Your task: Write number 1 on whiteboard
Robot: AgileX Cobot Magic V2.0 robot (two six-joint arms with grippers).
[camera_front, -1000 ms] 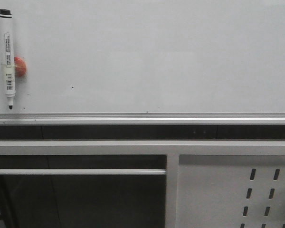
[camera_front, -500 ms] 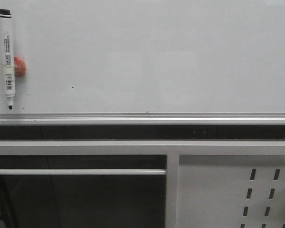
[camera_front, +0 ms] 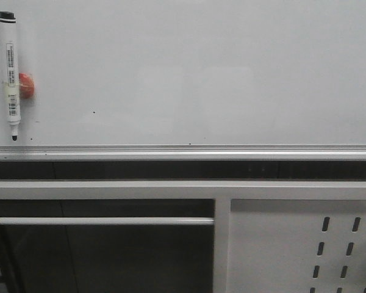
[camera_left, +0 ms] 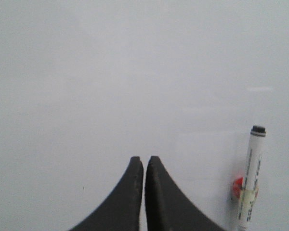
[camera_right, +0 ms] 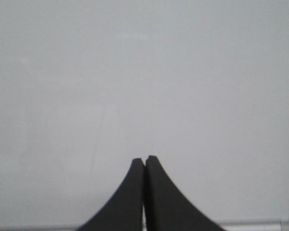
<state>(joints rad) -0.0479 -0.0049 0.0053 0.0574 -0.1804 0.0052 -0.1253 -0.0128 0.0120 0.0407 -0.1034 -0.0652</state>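
Filling the upper half of our front view, the whiteboard (camera_front: 201, 79) stands plain and glossy, its silver edge rail (camera_front: 183, 150) running across mid-frame; we see no stroke of the number 1 anywhere on it. Below sits a grey frame with a perforated metal panel (camera_front: 305, 244) at lower right and a horizontal bar (camera_front: 104, 221) at lower left. At upper left a white marker pen (camera_front: 10, 73) hangs upright on the board, black tip down, against a small red holder (camera_front: 26, 85). Our left gripper (camera_left: 144, 161) faces the bare board with its dark fingers pressed together on nothing, the marker off at lower right. Our right gripper (camera_right: 144, 160) matches it: tips touching, empty.
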